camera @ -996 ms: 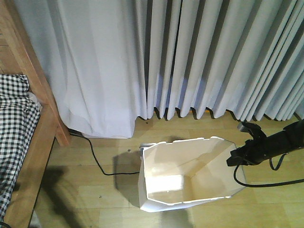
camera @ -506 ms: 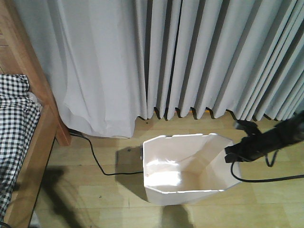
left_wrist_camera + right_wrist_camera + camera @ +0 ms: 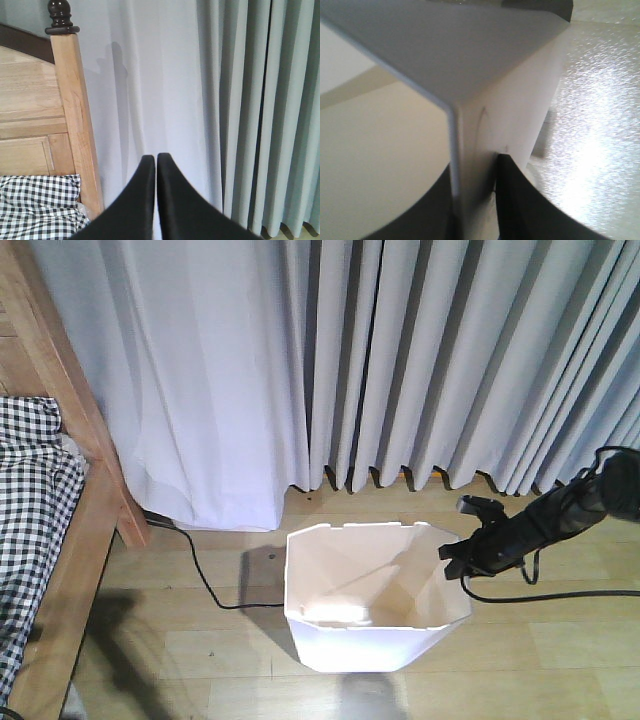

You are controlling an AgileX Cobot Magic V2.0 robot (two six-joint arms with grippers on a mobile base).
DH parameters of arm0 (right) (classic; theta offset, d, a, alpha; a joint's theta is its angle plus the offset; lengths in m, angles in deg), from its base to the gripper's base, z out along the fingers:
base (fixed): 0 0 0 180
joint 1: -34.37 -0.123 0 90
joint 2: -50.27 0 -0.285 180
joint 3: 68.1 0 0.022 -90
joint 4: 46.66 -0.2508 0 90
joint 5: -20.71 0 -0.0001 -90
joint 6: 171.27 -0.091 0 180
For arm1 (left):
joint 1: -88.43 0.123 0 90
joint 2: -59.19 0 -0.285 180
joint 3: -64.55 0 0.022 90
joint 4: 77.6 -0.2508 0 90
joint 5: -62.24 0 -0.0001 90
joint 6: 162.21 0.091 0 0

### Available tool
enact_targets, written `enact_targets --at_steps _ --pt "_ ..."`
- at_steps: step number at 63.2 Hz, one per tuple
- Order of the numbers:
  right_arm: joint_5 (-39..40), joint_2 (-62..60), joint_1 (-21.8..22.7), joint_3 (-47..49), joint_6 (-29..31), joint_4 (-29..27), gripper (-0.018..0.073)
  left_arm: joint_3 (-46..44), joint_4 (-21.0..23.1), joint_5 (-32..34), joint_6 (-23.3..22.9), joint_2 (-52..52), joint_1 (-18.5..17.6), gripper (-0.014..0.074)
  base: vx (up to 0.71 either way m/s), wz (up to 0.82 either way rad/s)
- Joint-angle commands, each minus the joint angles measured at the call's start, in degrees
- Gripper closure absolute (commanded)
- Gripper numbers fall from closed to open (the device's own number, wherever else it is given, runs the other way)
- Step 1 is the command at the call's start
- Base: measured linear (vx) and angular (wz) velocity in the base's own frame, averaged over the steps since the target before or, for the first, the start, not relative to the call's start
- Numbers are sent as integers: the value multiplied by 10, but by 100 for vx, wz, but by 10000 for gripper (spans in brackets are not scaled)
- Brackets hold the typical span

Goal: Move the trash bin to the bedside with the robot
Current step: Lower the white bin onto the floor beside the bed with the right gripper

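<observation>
Exterior front-facing view: the white trash bin [image 3: 365,645] is held above the wood floor at lower centre, below the grey curtain [image 3: 400,360] and well apart from the bed [image 3: 65,570] at the left edge. The right claw [image 3: 452,562] meets its right rim.

Left wrist view: the left claw [image 3: 155,160] is pressed together (nothing between), facing the bedpost [image 3: 75,125].

Right wrist view: the right claw is clamped on the bin's thin wall.
</observation>
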Motion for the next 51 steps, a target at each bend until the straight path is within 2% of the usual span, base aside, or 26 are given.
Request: enact_targets --at_steps 1,18,35,51 --pt "-84 -14 0 39 -10 -19 554 7 6 42 -8 4 0 603 0 0" --pt "-92 74 -3 130 -29 -18 547 7 6 42 -8 4 0 603 0 0" --pt "-140 140 -3 230 -40 -30 540 7 6 42 -8 4 0 603 0 0" --pt "-134 157 -3 258 -65 -24 531 7 6 42 -8 4 0 603 0 0"
